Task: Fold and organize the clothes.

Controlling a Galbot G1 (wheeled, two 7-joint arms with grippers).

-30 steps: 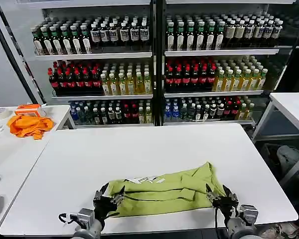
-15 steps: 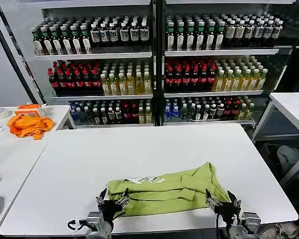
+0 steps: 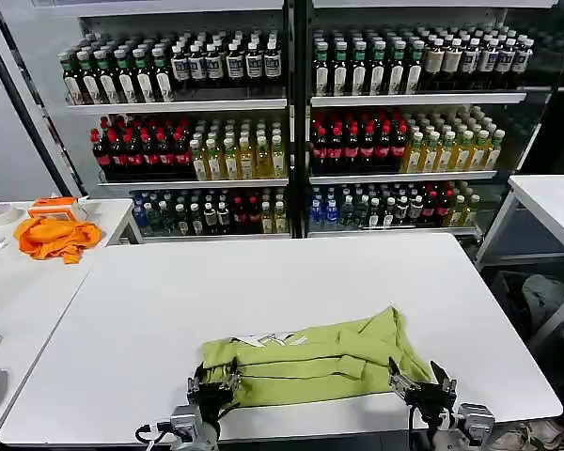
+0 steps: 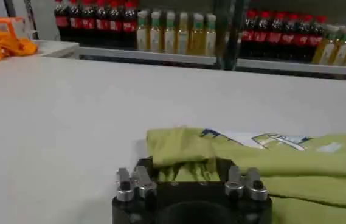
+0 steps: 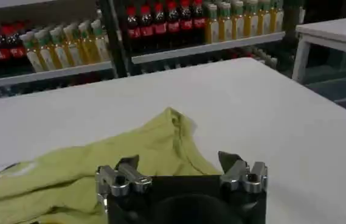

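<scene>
You have the lime-green T-shirt [image 3: 315, 355] lying folded into a long band across the near part of the white surface [image 3: 263, 282], its length running left to right, with one corner poking up toward the far side at its right end. A strip of the white-and-dark print [image 3: 270, 339] peeks out along the far edge on the left half; in the left wrist view it shows as white with blue and yellow marks [image 4: 264, 140], but you cannot read any lettering on it.

Your left claw [image 3: 212, 393] sits at the near left corner of the shirt, its fingers nearly closed and pinching the cloth; from the left wrist view the fingers [image 4: 137, 181] hold the folded corner of the fabric between them. Your right claw [image 3: 421, 390] is at the near right end of the shirt, spread wide and empty, with its fingertips [image 5: 126, 164] just short of the cloth edge in the right wrist view.

Behind the surface you see shelves [image 3: 291, 99] packed with bottles [image 3: 348, 146] with red, yellow, green and white caps; their labels are too small to read. An orange cloth heap [image 3: 56, 237] lies on a side surface [image 3: 19, 282] far off to the left, well apart from the shirt
</scene>
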